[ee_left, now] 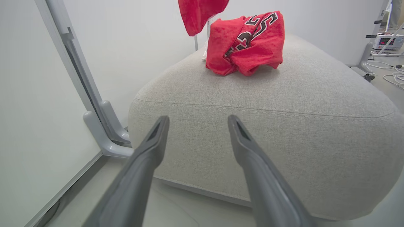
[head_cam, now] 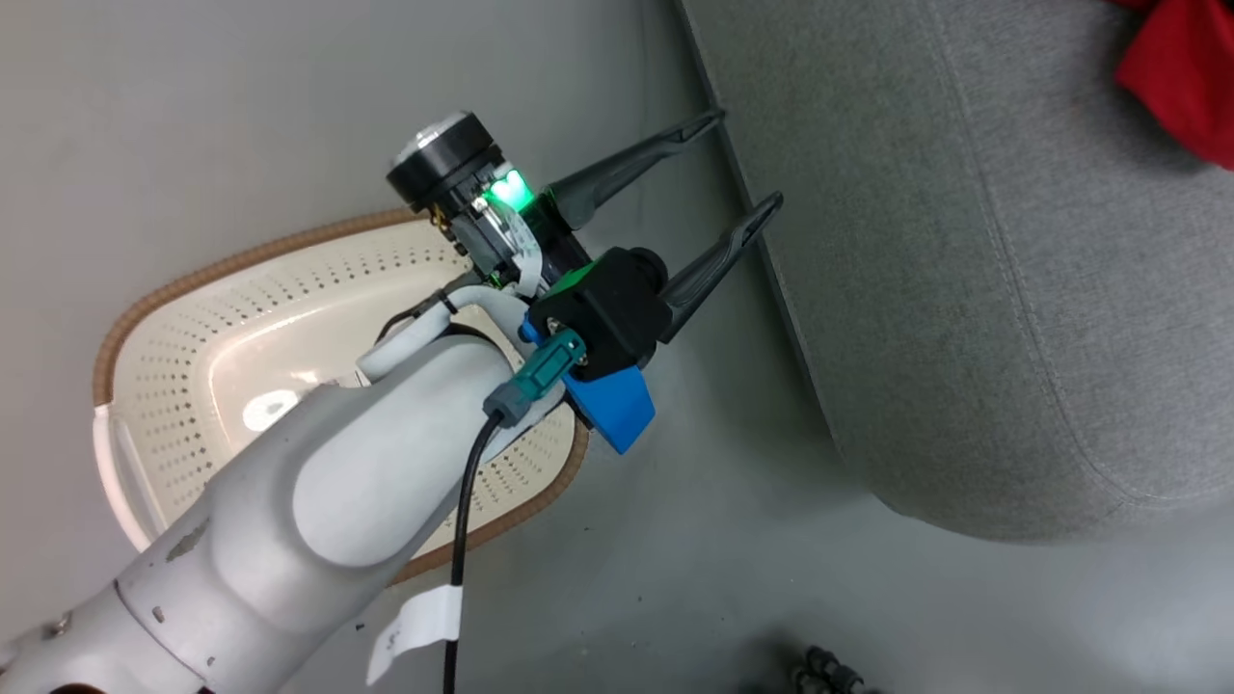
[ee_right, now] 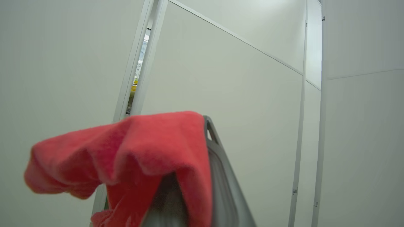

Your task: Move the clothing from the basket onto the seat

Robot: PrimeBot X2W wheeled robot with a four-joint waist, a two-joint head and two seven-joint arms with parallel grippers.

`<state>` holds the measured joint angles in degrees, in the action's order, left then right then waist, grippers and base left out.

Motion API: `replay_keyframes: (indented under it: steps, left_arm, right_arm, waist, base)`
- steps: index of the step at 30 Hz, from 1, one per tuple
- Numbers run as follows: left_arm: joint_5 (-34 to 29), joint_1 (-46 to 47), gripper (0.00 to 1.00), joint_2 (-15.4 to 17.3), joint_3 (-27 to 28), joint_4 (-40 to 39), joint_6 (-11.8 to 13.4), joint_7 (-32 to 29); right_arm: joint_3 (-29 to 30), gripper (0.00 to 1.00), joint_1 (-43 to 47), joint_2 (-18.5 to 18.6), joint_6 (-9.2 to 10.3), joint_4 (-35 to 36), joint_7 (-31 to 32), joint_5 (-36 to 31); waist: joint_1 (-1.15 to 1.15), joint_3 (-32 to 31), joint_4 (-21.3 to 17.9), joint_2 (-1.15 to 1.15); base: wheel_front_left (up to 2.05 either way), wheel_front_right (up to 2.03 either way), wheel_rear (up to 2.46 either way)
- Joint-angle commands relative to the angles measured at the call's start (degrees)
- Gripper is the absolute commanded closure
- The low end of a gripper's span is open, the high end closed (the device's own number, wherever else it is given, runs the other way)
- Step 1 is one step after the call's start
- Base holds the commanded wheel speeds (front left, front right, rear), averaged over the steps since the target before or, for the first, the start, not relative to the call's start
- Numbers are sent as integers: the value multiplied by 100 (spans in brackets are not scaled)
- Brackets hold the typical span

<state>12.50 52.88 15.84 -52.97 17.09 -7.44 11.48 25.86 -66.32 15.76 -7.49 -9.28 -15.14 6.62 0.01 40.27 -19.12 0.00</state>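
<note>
1. Hovering in the head view between the empty-looking basket (head_cam: 241, 260) and the seat (head_cam: 964, 289), the left hand (head_cam: 747, 159) has its fingers apart, holding nothing; a swing could clip the basket.
2. Left wrist view: the lettered garment (ee_left: 249, 44) lies on the seat and the second garment (ee_left: 199, 12) dangles above it. Released off-centre, it might slide off.
3. Right wrist view: that garment drapes over the right hand (ee_right: 192, 176). Its grip cannot be told, so the cloth may snag.

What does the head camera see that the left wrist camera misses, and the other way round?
Head view: the basket on the floor. Left wrist view: dark-and-white lettering on a red garment lying on the seat, and a hanging red garment above it. Both: the seat, red fabric on it, and the open left gripper.
</note>
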Motion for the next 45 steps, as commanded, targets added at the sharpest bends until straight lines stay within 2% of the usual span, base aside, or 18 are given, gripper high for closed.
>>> replay_keyframes:
  steps: [1, 6, 8, 13, 22, 28, 29, 30, 31, 45]
  left_arm:
    - [-32, 99, 0, 65, 13, -37, -1, -14]
    - [-53, 233, 0, 318, 1, -352, -1, -197]
    - [-48, 235, 0, 382, -3, -419, -1, -233]
    - [-28, 229, 0, 490, -21, -582, 23, -326]
    - [-27, 282, 0, 531, -86, -769, 39, -420]
    - [1, 340, 0, 474, -125, -740, 47, -344]
    - [-4, 336, 0, 467, -134, -721, 50, -324]
    - [-1, 331, 0, 451, -147, -700, 44, -302]
    - [-3, 324, 0, 433, -157, -687, 53, -267]
    - [236, -54, 0, 45, -148, -126, 263, 250]
  right_arm:
    - [61, 100, -86, 84, -1, -73, 1, -3]
    - [757, 100, -168, 773, -1, -559, 1, -77]
    - [893, 100, 14, 783, -1, -711, 3, -125]
    - [1136, 100, 541, 487, -1, -933, 2, -328]
    - [1303, 100, 1268, -302, -1, -1285, 3, -539]
    - [1294, 100, 1563, -411, -1, -1520, 2, -526]
    - [1283, 71, 1615, -421, -1, -1510, 2, -521]
    - [1246, 20, 1688, -404, -1, -1496, 2, -543]
    - [1216, 0, 1741, -385, -1, -1484, 3, -541]
    - [605, 0, 3313, -386, -1, -588, 2, -263]
  waist:
    - [-1, 352, -47, 0]
    - [-1, 786, -142, 0]
    - [-1, 869, -175, 0]
    - [-1, 1021, -220, 0]
    - [-1, 1132, -181, 0]
    - [-1, 1101, -88, 0]
    - [-1, 1078, -77, 0]
    - [-1, 1042, -61, 0]
    - [-1, 1004, -47, 0]
    - [-1, -158, 161, 0]
  base:
    - [0, 0, 0]
    - [0, 0, 0]
    - [0, 0, 0]
    - [0, 0, 0]
    - [0, 0, 0]
    - [0, 0, 0]
    - [0, 0, 0]
    - [0, 0, 0]
    - [0, 0, 0]
    - [0, 0, 0]
